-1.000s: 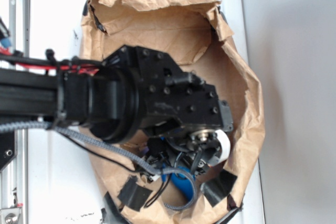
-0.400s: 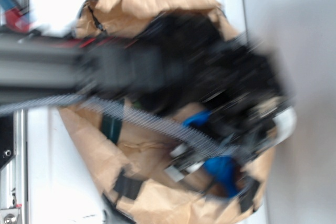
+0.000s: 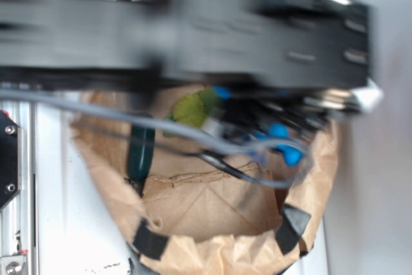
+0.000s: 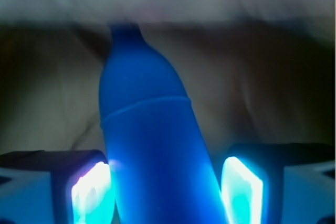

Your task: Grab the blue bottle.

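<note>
The blue bottle (image 4: pixel 152 156) runs lengthwise up the middle of the wrist view, neck away; the pincer (image 4: pixel 167 190) flanks it, seemingly clamped on it.

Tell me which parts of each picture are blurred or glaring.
Exterior view: the arm across the top is smeared by motion blur, while the paper bag and green bottle stay fairly sharp. Wrist view: the blue bottle is soft-focused, and the gripper fingers glow with overexposed cyan glare.
</note>
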Robot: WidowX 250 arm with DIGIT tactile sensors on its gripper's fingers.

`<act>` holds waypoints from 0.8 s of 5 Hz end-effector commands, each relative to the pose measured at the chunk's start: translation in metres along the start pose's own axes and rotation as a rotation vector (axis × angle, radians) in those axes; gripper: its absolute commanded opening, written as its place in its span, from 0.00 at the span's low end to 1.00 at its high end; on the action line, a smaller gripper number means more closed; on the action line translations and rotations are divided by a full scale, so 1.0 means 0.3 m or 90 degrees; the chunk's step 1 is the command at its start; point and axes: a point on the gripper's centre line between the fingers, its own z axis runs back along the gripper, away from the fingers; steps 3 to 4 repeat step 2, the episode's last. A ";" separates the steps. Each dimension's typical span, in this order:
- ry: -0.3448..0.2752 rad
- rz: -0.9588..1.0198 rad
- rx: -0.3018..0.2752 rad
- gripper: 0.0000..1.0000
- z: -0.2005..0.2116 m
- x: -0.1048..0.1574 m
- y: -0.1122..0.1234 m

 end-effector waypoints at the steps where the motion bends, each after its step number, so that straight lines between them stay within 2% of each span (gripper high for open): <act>1: -0.039 0.094 0.059 0.00 0.190 -0.216 -0.172; 2: -0.050 0.100 0.041 0.00 0.223 -0.277 -0.199; 4: -0.050 0.100 0.041 0.00 0.223 -0.277 -0.199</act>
